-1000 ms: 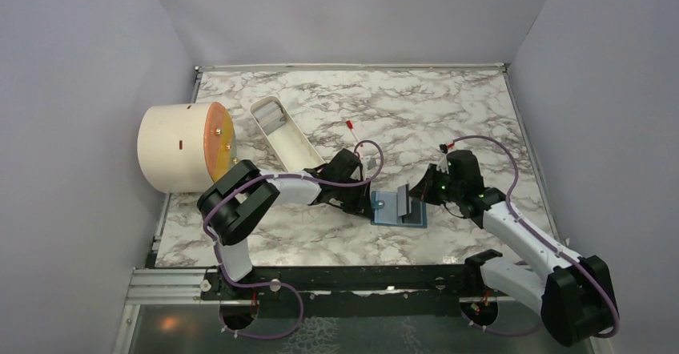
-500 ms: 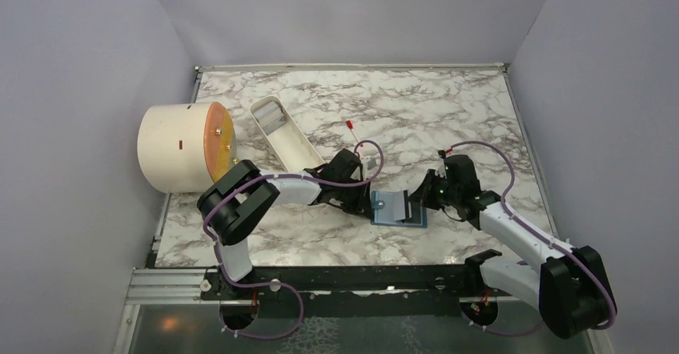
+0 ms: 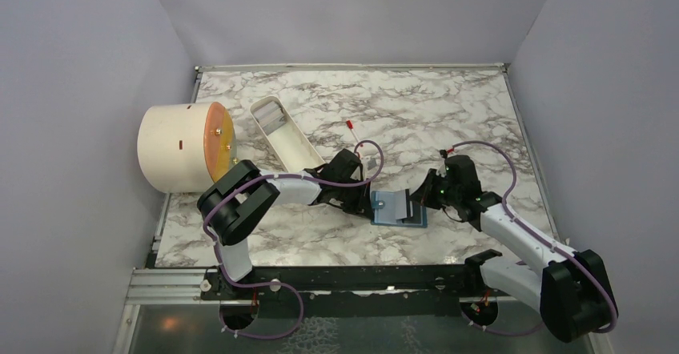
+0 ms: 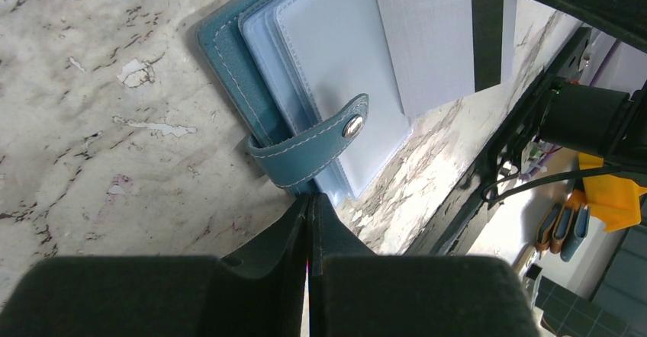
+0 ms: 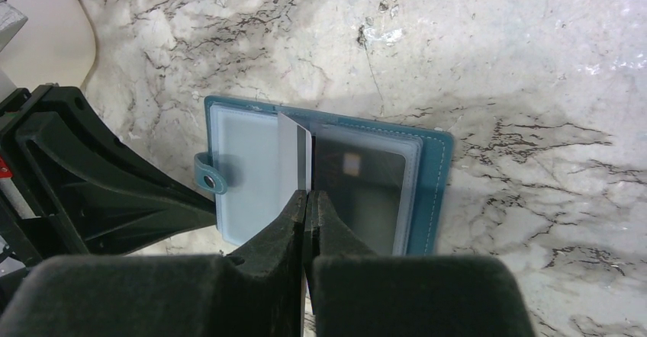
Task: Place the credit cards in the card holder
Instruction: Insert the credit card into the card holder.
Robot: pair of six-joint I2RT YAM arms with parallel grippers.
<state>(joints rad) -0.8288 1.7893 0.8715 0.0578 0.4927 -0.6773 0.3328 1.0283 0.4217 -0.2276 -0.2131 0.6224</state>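
Observation:
The teal-blue card holder [image 3: 398,208] lies open on the marble table. A dark grey credit card with a pale band [image 5: 358,192] sits in its right pocket. My left gripper [image 3: 369,203] is shut on the holder's left edge, by the snap strap [image 4: 309,158]; its own view shows this at the fingertips [image 4: 309,200]. My right gripper [image 3: 419,199] is shut on a thin pale grey card [image 5: 294,158]. It holds the card upright on edge over the holder's middle fold [image 5: 309,200]. The same card shows in the left wrist view [image 4: 427,32]. No yellow-orange card is in view on the table.
A cream cylinder with a round orange face [image 3: 180,147] lies at the far left. A long white oval tray [image 3: 287,134] lies beside it. A small red-tipped stick [image 3: 351,127] lies behind the left gripper. Grey walls enclose the table.
My right gripper has come slightly nearer and lower, bringing the upright card down onto the holder. The left gripper and holder have stayed still.

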